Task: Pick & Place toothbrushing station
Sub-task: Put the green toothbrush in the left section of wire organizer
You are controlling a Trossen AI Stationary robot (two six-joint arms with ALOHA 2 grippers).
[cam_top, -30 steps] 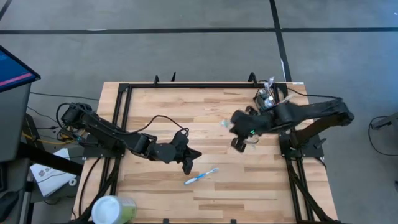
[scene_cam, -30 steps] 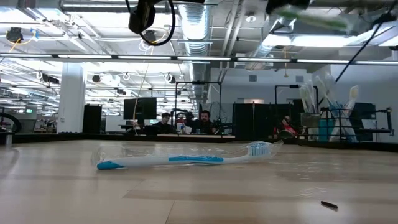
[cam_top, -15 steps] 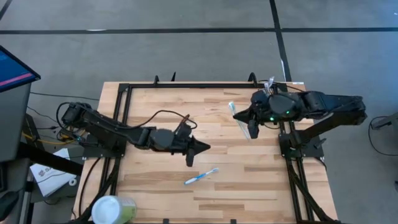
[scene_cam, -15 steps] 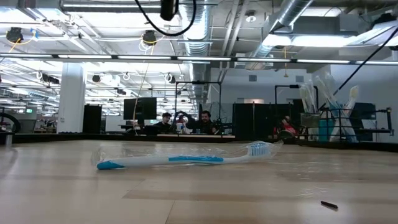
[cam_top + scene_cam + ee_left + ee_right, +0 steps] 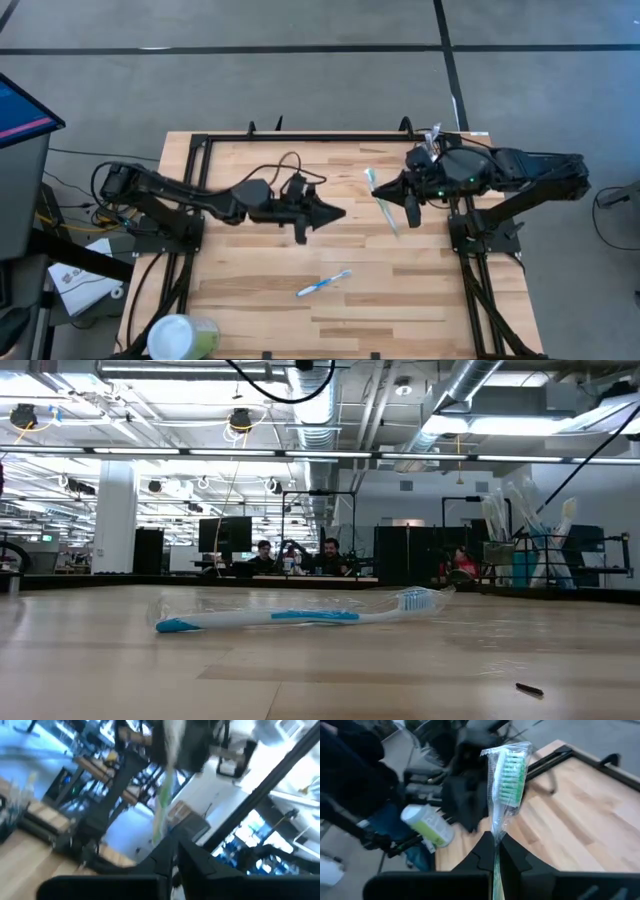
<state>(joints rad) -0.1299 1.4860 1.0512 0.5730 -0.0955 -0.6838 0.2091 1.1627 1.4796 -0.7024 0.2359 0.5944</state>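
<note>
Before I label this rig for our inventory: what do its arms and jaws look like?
Both arms are dark, jointed and slim. The left gripper tapers to a point, with a black cable looping above its wrist. The right gripper shows small green lights on its wrist housing.

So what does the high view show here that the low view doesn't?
Only the high view shows both arms: the right gripper shut on a wrapped green toothbrush, the left gripper near the table's middle, and the pale-green cup at the near left corner. Only the low view shows the room behind, with people seated at desks. Both show the wrapped blue toothbrush lying on the wooden table.
</note>
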